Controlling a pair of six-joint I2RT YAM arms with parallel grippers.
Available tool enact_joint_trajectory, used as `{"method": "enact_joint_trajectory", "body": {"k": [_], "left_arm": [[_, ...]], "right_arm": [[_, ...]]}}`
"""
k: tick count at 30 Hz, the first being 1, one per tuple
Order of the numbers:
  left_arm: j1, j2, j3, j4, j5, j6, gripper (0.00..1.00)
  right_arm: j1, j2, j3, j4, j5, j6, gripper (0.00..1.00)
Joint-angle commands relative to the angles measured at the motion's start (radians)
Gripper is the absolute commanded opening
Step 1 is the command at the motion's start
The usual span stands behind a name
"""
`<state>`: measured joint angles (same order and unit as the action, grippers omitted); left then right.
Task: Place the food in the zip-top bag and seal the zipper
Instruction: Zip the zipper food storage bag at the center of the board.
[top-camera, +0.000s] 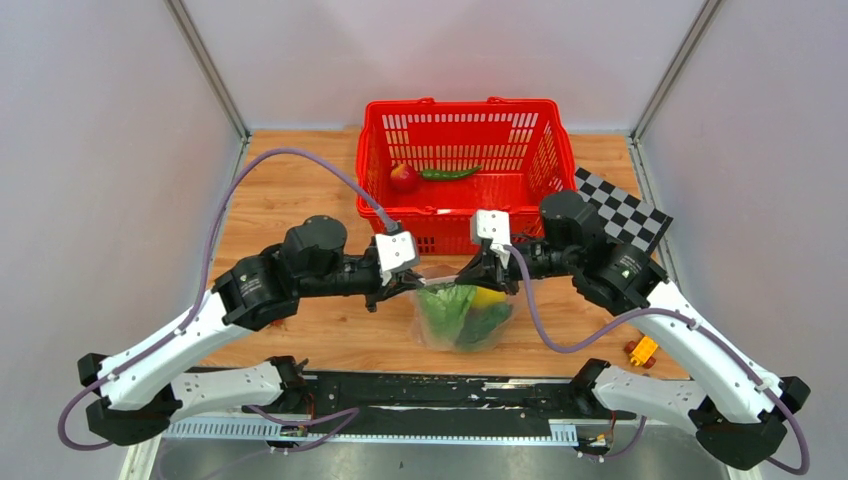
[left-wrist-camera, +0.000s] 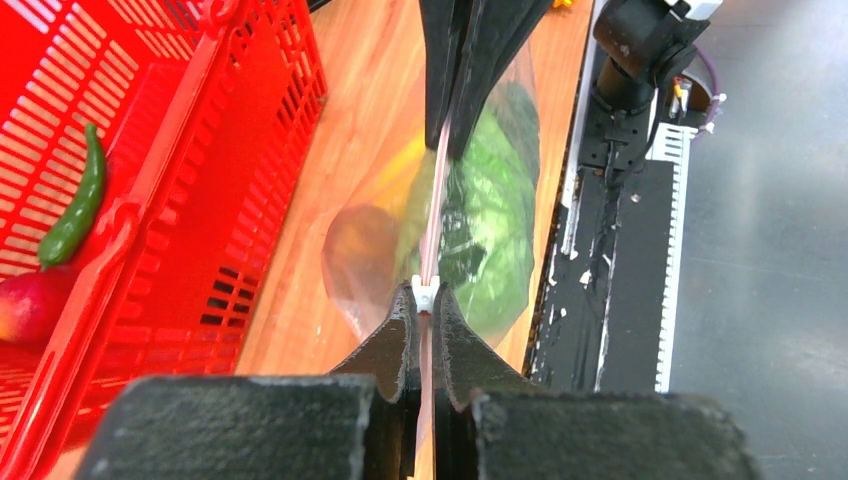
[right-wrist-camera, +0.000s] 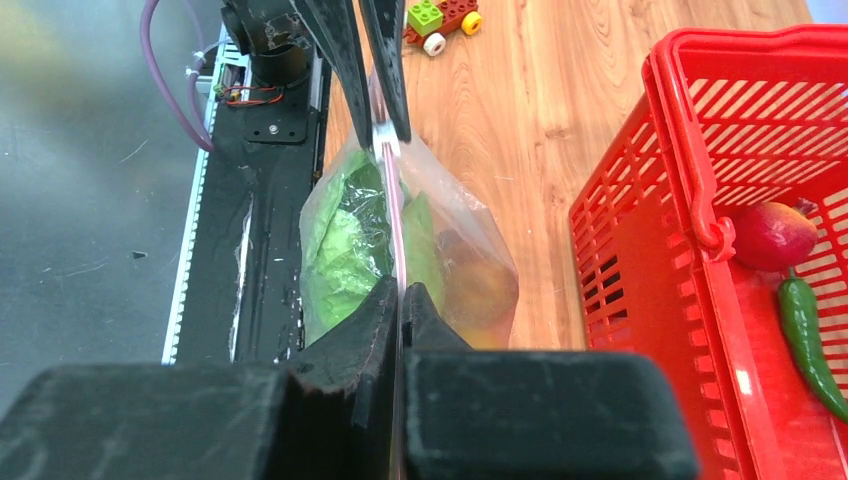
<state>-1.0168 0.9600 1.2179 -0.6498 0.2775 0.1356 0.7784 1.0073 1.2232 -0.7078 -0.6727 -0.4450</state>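
Left claw (left-wrist-camera: 425, 302), right claw (right-wrist-camera: 398, 292): both closed.

Tally: 1 zip-top bag (top-camera: 462, 318), 1 zipper (left-wrist-camera: 433, 215) w/ 1 white slider (left-wrist-camera: 426, 294). Inside bag: 1 lettuce (top-camera: 445, 308), 1 lemon (top-camera: 488, 297), 1 reddish round item (left-wrist-camera: 358, 238), poss. apple. Dark green cucumber (top-camera: 487, 325) is also in there, qty can't tell. 1 red basket (top-camera: 375, 160) w/ 1 red pomegranate (top-camera: 403, 177) + 1 green chili (top-camera: 450, 173). 1 checkerboard (top-camera: 622, 212). 1 orange toy car (top-camera: 642, 350). 1 cluster of toy blocks (right-wrist-camera: 440, 14), pcs too cropped to count. 2 grippers: left gripper (left-wrist-camera: 426, 300), right gripper (right-wrist-camera: 398, 290).
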Motion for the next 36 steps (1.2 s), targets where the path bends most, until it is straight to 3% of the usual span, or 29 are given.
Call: {"method": "enact_joint_trajectory", "body": {"k": [1,17,24,25,26,28,30,34,36], "left_arm": [[0.005,-0.095,-0.023,-0.074,-0.084,0.0,0.0],[0.005,-0.158,-0.048,-0.161,-0.205,0.003,0.0],[0.005,-0.169,-0.066,-0.118,-0.204,-0.021,0.01],[0.005,-0.169,-0.066,-0.107,-0.205,-0.025,0.05],[0.005,-0.171,-0.069,-0.09,-0.209,-0.031,0.16],[0.005,-0.18,-0.077,-0.038,-0.222,-0.049,0.54],[0.006,-0.2,-0.088,0.008,-0.246,-0.067,0.78],[0.005,-0.251,-0.114,0.094,-0.328,-0.107,0.98],[0.004,-0.274,-0.124,0.118,-0.366,-0.122,1.0]], "right_arm": [[-0.009,-0.049,-0.011,0.014,0.081,0.019,0.0],[-0.01,-0.065,-0.035,0.039,0.107,0.038,0.0],[-0.009,-0.068,-0.034,0.059,0.102,0.053,0.0],[-0.009,-0.068,-0.034,0.062,0.104,0.057,0.0],[-0.008,-0.069,-0.034,0.065,0.11,0.059,0.0],[-0.01,-0.078,-0.04,0.082,0.157,0.064,0.0],[-0.01,-0.099,-0.054,0.117,0.245,0.085,0.0],[-0.01,-0.131,-0.029,0.13,0.424,0.098,0.0],[-0.01,-0.135,0.013,0.095,0.513,0.1,0.0]]}}
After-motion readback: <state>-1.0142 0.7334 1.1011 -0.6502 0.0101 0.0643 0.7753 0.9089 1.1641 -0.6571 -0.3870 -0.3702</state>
